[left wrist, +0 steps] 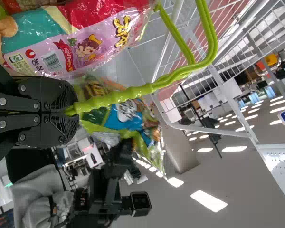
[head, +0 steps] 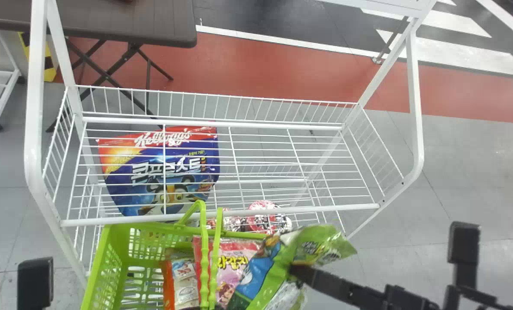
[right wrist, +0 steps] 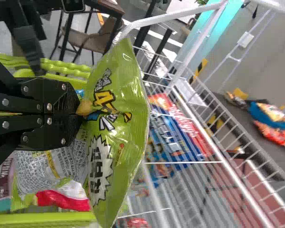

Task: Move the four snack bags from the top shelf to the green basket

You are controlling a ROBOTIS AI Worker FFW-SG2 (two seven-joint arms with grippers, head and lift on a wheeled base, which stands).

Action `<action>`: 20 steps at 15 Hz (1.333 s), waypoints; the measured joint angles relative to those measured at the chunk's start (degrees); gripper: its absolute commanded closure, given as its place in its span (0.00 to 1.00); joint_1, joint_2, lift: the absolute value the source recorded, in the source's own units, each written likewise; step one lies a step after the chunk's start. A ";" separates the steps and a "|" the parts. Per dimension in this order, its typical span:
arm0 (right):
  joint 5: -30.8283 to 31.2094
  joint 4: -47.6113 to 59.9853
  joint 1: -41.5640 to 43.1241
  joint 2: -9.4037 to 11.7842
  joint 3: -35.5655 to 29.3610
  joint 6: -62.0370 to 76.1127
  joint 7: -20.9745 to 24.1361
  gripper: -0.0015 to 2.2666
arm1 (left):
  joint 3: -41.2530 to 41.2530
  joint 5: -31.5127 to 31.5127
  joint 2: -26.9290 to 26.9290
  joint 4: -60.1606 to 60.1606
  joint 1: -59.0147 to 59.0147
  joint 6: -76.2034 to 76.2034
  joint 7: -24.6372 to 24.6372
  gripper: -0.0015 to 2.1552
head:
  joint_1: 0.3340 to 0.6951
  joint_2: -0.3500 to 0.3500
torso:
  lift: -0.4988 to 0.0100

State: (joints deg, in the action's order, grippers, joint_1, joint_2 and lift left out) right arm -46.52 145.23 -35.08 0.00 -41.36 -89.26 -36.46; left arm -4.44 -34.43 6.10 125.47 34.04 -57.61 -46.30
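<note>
In the head view, the white rack (head: 222, 125) of bare wire stands on a grey floor (head: 476, 172), with a red band (head: 282, 69) behind it and a brown folding table (head: 122, 23) beyond. A blue cereal bag (head: 161, 189) shows through the rack's wires. The green basket (head: 161, 227) is at the rack's near side, holding a pink bag (head: 234, 258) and an orange-edged bag (head: 185, 284). The right gripper (head: 297, 274) pinches a green bag (head: 321, 245) over the basket's right side; the left gripper (head: 202, 308) is at the bottom edge.

In the left wrist view, the left gripper is pressed together on the basket's handle (left wrist: 114, 97), with ceiling lights (left wrist: 209, 200) beyond.

In the right wrist view, the right gripper's fingers nip the green bag near its edge; bright packs (right wrist: 273, 116) lie on the table.
</note>
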 measured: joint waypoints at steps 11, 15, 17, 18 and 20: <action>3.34 -10.82 5.93 0.00 13.83 0.00 10.17 0.00 | -2.14 0.56 0.21 0.23 -0.43 -1.42 0.55 0.63 | 1.00 0.00 | 0.98; 11.81 -10.07 6.37 0.00 16.63 0.00 11.69 0.02 | -1.36 0.35 0.23 0.17 -0.91 -1.58 0.81 0.63 | 1.00 0.00 | 0.98; 14.68 -9.70 6.19 0.00 17.59 0.00 11.70 0.03 | -1.01 0.33 0.15 0.14 -1.04 -1.59 1.13 0.63 | 1.00 0.00 | 0.98; 15.07 -9.19 6.16 0.00 17.48 0.00 11.68 0.03 | -0.99 0.34 0.12 0.13 -1.17 -1.69 1.26 0.63 | 1.00 0.00 | 0.98; 15.18 -7.39 6.15 0.00 16.86 0.00 11.67 0.03 | -0.96 0.39 0.07 0.13 -1.40 -2.10 1.44 0.63 | 1.00 0.00 | 0.98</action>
State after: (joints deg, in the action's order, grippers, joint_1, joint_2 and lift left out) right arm -31.34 137.84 -28.93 0.00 -24.50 -89.26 -24.78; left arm -5.40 -34.03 6.16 125.60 32.64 -59.71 -44.86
